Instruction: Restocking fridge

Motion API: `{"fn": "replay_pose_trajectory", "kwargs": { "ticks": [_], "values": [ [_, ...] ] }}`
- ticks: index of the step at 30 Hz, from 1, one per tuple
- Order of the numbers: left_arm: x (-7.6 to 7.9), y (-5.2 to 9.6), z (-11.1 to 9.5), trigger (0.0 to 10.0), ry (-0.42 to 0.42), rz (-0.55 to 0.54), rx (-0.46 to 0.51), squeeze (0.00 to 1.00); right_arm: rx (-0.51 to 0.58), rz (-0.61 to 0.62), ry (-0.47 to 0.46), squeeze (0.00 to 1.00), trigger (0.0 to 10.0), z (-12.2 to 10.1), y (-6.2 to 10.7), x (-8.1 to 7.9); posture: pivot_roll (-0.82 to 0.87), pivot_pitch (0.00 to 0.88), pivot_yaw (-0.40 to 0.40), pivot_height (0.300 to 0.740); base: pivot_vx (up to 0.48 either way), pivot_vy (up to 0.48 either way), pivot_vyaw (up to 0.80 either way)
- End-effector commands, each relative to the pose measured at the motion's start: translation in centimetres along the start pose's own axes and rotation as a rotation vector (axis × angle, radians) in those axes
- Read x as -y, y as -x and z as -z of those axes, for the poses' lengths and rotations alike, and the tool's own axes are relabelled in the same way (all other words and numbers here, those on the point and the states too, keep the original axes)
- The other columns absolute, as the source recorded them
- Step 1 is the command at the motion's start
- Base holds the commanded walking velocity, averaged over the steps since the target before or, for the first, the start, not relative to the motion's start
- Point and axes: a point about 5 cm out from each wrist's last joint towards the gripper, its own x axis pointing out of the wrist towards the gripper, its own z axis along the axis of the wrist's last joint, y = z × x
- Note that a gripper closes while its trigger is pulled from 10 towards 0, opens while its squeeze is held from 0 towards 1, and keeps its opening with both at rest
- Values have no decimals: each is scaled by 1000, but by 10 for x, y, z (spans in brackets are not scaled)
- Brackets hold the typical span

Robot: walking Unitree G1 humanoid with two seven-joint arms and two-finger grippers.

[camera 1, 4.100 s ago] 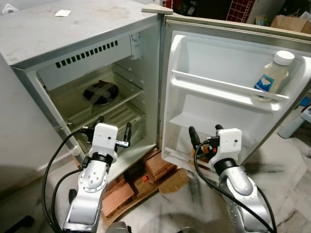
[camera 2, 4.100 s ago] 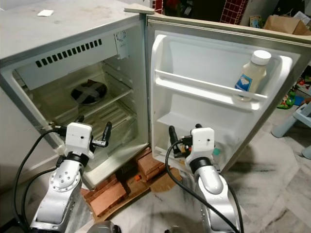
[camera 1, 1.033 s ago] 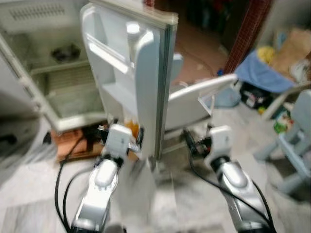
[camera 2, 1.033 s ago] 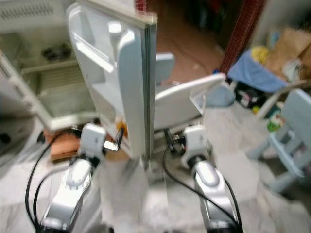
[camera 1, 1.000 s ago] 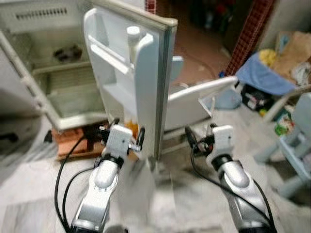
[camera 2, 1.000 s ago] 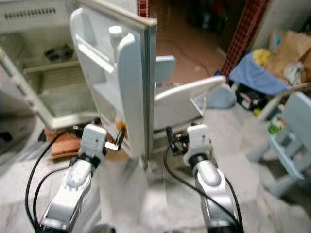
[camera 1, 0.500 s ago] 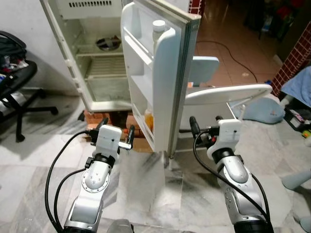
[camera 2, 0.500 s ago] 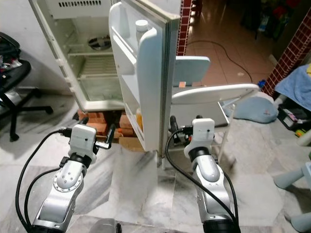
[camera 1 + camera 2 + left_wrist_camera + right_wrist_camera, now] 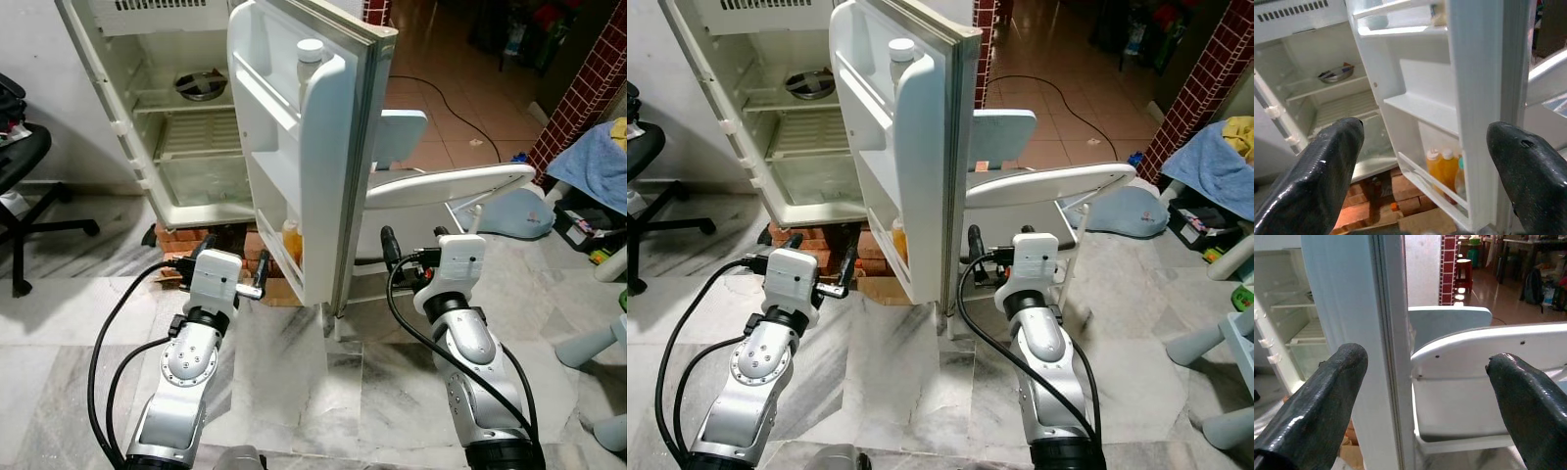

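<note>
Left gripper [image 9: 233, 262] is spread wide and holds nothing, hanging in the air low in front of the open fridge [image 9: 147, 108], just beside the door's [image 9: 323, 147] inner face. Right gripper [image 9: 411, 248] is spread wide too, holding nothing, low on the outer side of the door's free edge, with a white chair [image 9: 446, 186] behind it. Both silver arms reach forward over the marble floor [image 9: 294, 372].

Fridge stands open, door swung far out so its free edge points at the robot. The cabinet sits on bricks [image 9: 191, 240]. On its top shelf, toward the back, a metal bowl [image 9: 199, 84]; the wire shelf below and the bottom compartment look bare. In the door's top rack, at the end near the free edge, a white-capped bottle [image 9: 310, 61] stands upright. In the door's bottom rack, orange bottles [image 9: 1442, 169] stand side by side at the end near the free edge, the one nearest the edge partly hidden.

Black office chair [image 9: 24, 171] at the room's left edge. Beyond the white chair, a pale blue cushion-like thing [image 9: 519, 211] lies on the floor, and a blue cloth [image 9: 598, 162] sits at the right edge by a brick-red tiled wall [image 9: 588, 83]. A black cable [image 9: 446, 103] runs across the brown tiled floor further back.
</note>
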Motion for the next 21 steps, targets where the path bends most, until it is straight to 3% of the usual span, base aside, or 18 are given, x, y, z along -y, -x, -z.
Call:
{"fn": "replay_pose_trajectory", "kwargs": {
  "ticks": [1,13,21],
  "values": [
    [-3,0,-4,10000,-3,-8,19,0,17,-9,6,0,10000,-4,-2,0,51,18,2,740,420,0,0],
    [1,-1,-4,10000,14,4,22,0,19,-6,-6,0,10000,-4,-1,2,47,19,-1,740,473,0,0],
    [3,1,-1,10000,43,-3,-9,0,16,-8,-7,0,10000,-3,-1,2,49,20,-1,740,0,0,0]
  ]
}}
